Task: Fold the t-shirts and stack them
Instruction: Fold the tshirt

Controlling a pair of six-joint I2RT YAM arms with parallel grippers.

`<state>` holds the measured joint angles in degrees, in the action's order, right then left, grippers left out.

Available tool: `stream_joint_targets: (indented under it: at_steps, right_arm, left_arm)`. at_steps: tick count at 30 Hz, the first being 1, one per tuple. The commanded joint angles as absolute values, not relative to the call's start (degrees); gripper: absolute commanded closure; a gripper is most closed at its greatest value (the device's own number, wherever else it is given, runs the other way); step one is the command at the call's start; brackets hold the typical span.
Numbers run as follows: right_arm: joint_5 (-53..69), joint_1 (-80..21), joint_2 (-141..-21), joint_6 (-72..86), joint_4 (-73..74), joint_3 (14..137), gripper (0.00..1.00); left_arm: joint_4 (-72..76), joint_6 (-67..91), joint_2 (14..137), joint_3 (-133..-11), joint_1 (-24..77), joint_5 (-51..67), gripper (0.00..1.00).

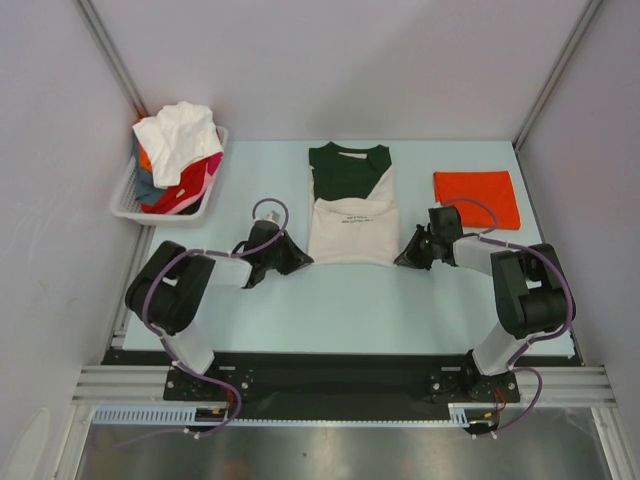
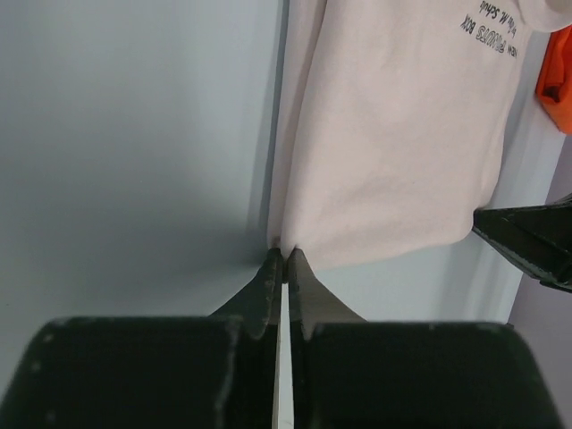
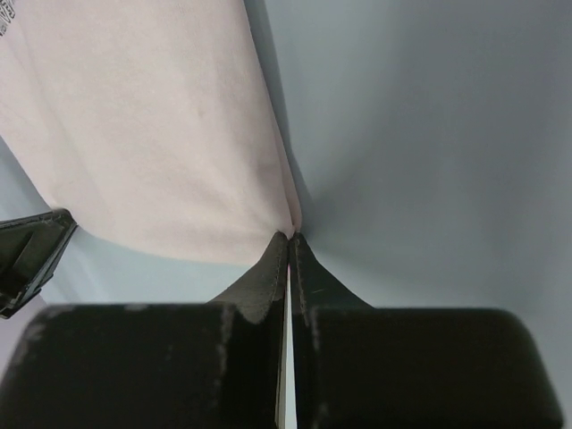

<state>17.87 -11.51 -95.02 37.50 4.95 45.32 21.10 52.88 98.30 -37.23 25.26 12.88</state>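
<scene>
A cream t-shirt [image 1: 352,225] with dark green shoulders lies mid-table, its lower part folded up over the chest, small dark print showing. My left gripper [image 1: 303,259] is shut on its near left corner; in the left wrist view the tips [image 2: 285,253] pinch the cream cloth [image 2: 393,143]. My right gripper [image 1: 401,261] is shut on the near right corner; in the right wrist view the tips [image 3: 290,237] pinch the cloth [image 3: 152,125]. A folded orange-red t-shirt [image 1: 477,196] lies at the back right.
A white slotted basket [image 1: 125,203] at the back left holds a heap of white, red, pink and other shirts [image 1: 180,150]. Grey walls close in the left, right and back. The orange-red shirt's edge shows in the left wrist view [image 2: 556,80].
</scene>
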Motion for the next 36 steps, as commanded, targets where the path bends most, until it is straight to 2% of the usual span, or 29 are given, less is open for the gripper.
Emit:
stream_joint_targets:
  at_steps: [1, 7, 16, 20, 30, 36]
  right_arm:
    - [17.23, -11.25, -93.08, 37.27, 3.95, 44.74, 1.0]
    - [19.07, -9.85, -88.6, 37.18, 5.97, 45.44, 1.0]
    - [19.78, -9.23, -82.19, 35.68, 17.04, 56.33, 1.0]
    - [19.6, -8.96, -75.34, 36.03, 19.24, 56.95, 1.0]
    - [21.18, -9.14, -67.07, 35.86, 25.84, 59.85, 1.0]
    - [21.36, -9.14, -68.72, 34.81, 26.81, 60.99, 1.0]
  left_arm:
    - [22.76, 53.0, 96.6, -35.34, 25.93, 9.5, 1.0]
    - [18.37, 51.24, 91.77, -37.08, 25.93, 8.44, 1.0]
    - [5.37, 47.72, 83.24, -47.89, 25.84, 9.75, 1.0]
    - [2.99, 47.64, 76.92, -47.37, 25.84, 9.75, 1.0]
    - [-5.27, 47.28, 63.38, -46.67, 26.72, 10.9, 1.0]
    - [-6.42, 47.46, 60.73, -46.05, 26.63, 11.42, 1.0]
